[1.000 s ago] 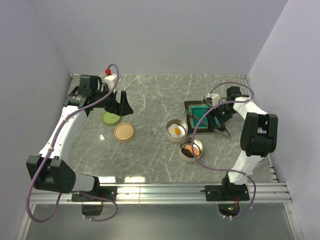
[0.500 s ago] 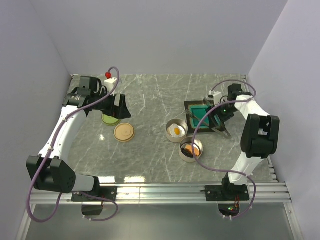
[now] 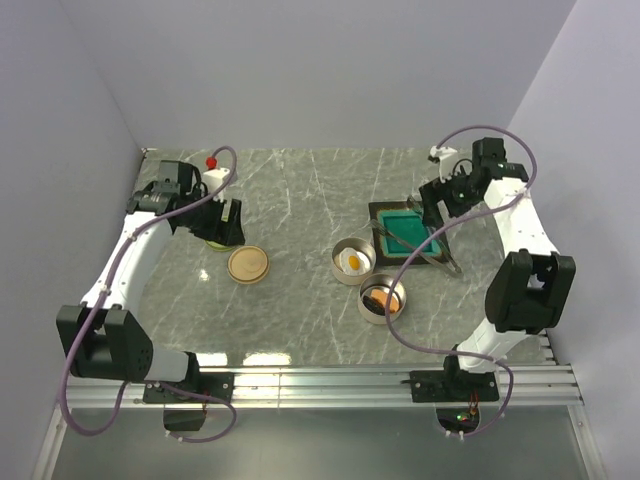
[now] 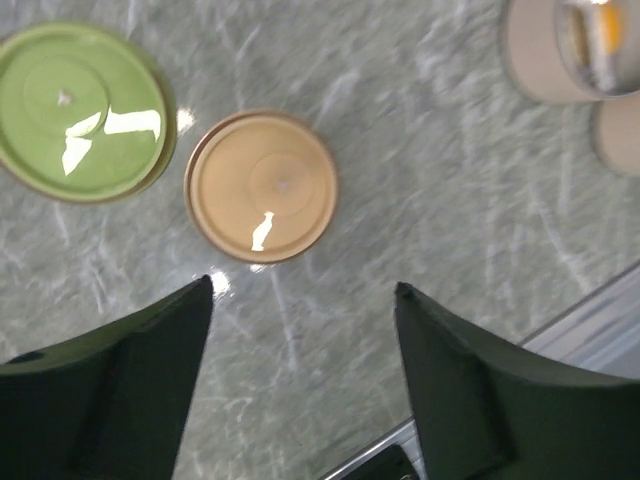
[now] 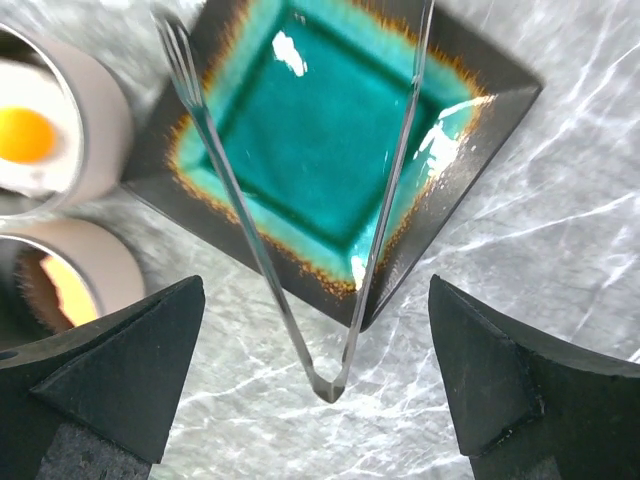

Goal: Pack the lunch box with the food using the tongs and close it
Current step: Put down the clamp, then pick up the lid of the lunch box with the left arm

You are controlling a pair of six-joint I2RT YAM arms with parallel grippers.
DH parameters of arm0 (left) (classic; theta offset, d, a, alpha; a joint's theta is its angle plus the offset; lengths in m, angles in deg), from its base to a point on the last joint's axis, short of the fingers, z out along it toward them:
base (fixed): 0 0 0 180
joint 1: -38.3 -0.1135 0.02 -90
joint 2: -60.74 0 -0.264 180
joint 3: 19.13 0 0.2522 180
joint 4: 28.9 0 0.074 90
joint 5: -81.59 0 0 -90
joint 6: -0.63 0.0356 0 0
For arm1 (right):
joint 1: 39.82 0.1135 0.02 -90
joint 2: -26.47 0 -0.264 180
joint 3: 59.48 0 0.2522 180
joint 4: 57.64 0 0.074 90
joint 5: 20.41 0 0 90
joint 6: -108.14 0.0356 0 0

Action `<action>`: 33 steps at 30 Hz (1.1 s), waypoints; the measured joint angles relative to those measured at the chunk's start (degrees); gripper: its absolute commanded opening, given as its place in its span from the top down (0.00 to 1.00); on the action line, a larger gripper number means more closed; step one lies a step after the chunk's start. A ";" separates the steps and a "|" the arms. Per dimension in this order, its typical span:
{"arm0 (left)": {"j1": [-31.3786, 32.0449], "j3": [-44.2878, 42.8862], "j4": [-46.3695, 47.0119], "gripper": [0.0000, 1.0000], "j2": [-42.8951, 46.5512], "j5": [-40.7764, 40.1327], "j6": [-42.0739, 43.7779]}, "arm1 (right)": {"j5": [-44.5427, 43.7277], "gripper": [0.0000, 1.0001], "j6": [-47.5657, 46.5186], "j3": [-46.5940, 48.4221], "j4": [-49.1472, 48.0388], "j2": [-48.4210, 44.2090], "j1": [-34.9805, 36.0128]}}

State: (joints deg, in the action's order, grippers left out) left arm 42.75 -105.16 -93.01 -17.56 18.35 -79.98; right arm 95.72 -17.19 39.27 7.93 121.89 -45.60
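Note:
The tongs [image 5: 250, 240] lie in a narrow V with both arms across the square teal tray [image 5: 330, 130] and their joined end on the marble. My right gripper [image 5: 315, 285] hovers open above that joined end, touching nothing. One round tin [image 3: 353, 262] holds the white fried egg [image 5: 25, 135]. A second tin [image 3: 381, 298] holds orange and brown food. My left gripper [image 4: 303, 285] is open and empty over bare marble, just short of a tan lid [image 4: 262, 186] and a green lid [image 4: 80, 110].
In the top view the tongs [image 3: 440, 262] lie across the tray [image 3: 405, 230], their joined end just past its lower-right corner. The tan lid [image 3: 248, 264] lies left of the tins. Grey walls close in the marble table, and a metal rail runs along the near edge.
My right gripper has risen and drawn back from the tongs and tray. My left gripper has shifted slightly left and back over the green lid, its jaws a little narrower.

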 measured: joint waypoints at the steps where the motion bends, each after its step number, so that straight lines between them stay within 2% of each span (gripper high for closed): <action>1: 0.00 0.66 0.04 0.26 -0.48 -1.27 0.24 | 0.31 0.00 0.46 0.66 0.37 -0.68 0.00; 2: 0.02 1.36 0.22 0.33 -1.09 -2.43 0.31 | 0.66 0.00 0.98 1.18 0.46 -1.62 0.00; 5: 0.00 3.85 1.36 0.44 -3.41 -5.95 0.55 | 1.79 0.00 2.38 1.38 0.52 -6.01 0.02; 13: 0.00 7.39 5.73 0.53 -10.36 -11.21 0.39 | 2.64 0.00 6.82 -0.85 -4.39 -24.20 0.83; 18: 0.00 7.80 9.22 0.57 -15.08 -13.66 0.35 | 3.87 0.00 8.68 -2.62 -6.40 -31.45 0.94; 28: 0.00 8.66 13.29 0.63 -21.00 -15.34 -0.94 | 8.02 0.00 8.61 -3.02 -1.53 -30.56 1.07; 33: -0.02 8.59 14.49 0.71 -22.80 -15.80 -1.99 | 8.20 0.00 6.45 -6.03 0.15 -31.63 3.54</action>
State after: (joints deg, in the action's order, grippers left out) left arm 42.73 -96.57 -78.52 -40.36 2.55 -81.97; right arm 103.91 -10.74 33.24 8.09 90.26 -42.06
